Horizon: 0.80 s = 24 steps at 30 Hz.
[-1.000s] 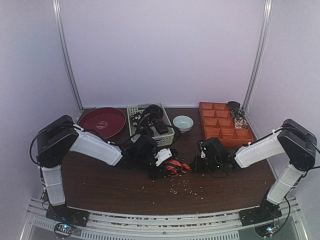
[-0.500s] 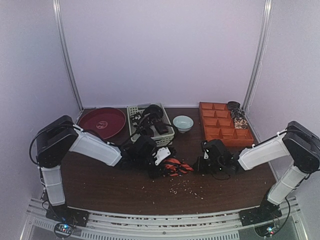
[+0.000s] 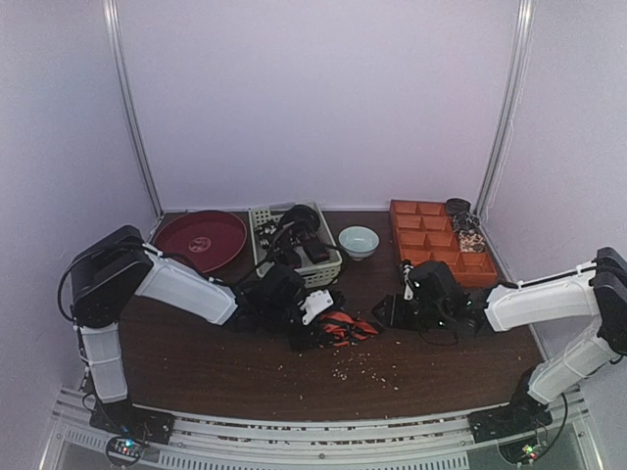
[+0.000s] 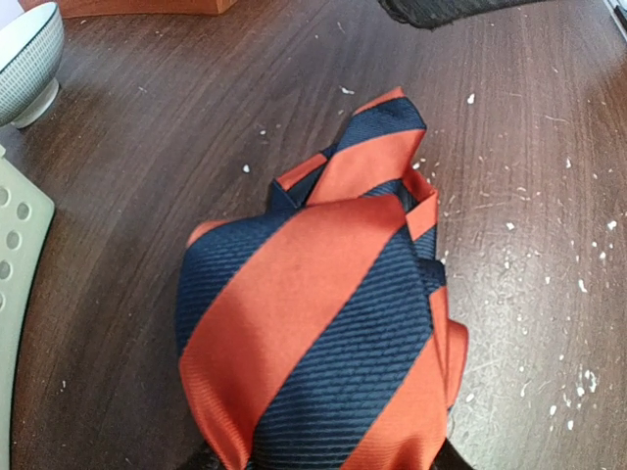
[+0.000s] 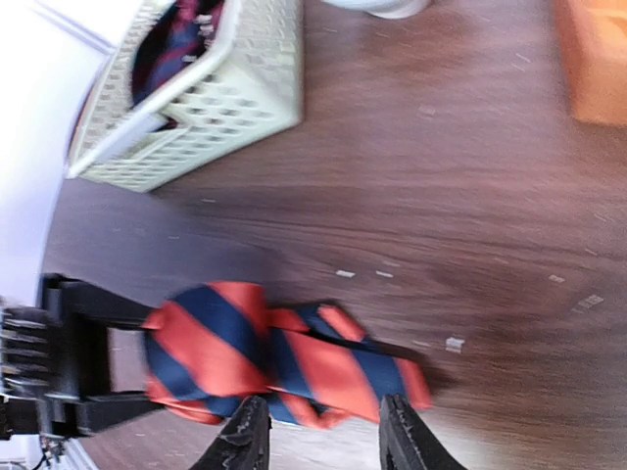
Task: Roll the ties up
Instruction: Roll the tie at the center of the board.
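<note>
The orange-red and dark striped tie lies partly rolled on the dark table. It fills the left wrist view, and its loose end sticks out toward the top. My left gripper is shut on the roll. Its black fingers clamp the roll from both sides in the right wrist view. My right gripper is open, just short of the tie's loose end, and holds nothing. Dark ties lie in the pale basket.
The pale basket stands behind the left gripper, with a red plate to its left and a small bowl to its right. An orange compartment tray sits at the back right. Pale crumbs dot the table near the front.
My right arm has stretched out lower and its gripper has come closer to the tie's loose end. My left gripper has kept its hold on the roll, almost still.
</note>
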### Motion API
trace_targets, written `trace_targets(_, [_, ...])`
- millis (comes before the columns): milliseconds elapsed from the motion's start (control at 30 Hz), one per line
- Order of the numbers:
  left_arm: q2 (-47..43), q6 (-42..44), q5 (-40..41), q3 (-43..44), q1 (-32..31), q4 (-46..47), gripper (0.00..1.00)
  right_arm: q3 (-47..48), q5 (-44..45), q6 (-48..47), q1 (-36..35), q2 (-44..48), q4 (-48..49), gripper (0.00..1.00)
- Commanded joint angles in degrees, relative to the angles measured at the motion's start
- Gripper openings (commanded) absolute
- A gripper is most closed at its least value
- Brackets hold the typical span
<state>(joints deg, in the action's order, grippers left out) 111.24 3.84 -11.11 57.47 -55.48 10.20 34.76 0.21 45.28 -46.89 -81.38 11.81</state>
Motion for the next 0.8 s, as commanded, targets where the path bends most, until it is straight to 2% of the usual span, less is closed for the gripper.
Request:
trace_targets(0, [0.36, 1.65, -1.63, -1.17, 0.29, -1.32, 0.45, 3.76, -0.48, -1.05, -2.44, -2.94, 2.51, 0.40])
trace_targets(300, [0.41, 1.61, -1.13, -1.39, 0.24, -1.20, 0.47, 11.74, -4.39, -0.73, -6.26, -15.06, 8.09, 0.38])
trace_targets(400, [-0.49, 1.29, -0.33, -1.84, 0.29, -0.78, 0.53, 12.65, -4.29, 0.05, -6.54, -17.80, 7.70, 0.35])
trace_targets(467, [-1.64, 0.63, 0.05, -2.73, 0.29, 0.03, 0.63, 11.97, -4.40, 0.80, -6.63, -18.87, 8.72, 0.33])
trace_targets(533, [-3.13, -0.41, 0.82, -3.69, 0.29, 0.77, 0.68, 11.30, -4.46, 1.13, -6.65, -19.39, 8.87, 0.32])
trace_targets(767, [-11.17, -6.27, 3.80, -10.73, 0.29, 4.97, 0.71, 8.04, -4.17, 2.44, -6.64, -19.10, 10.72, 0.30])
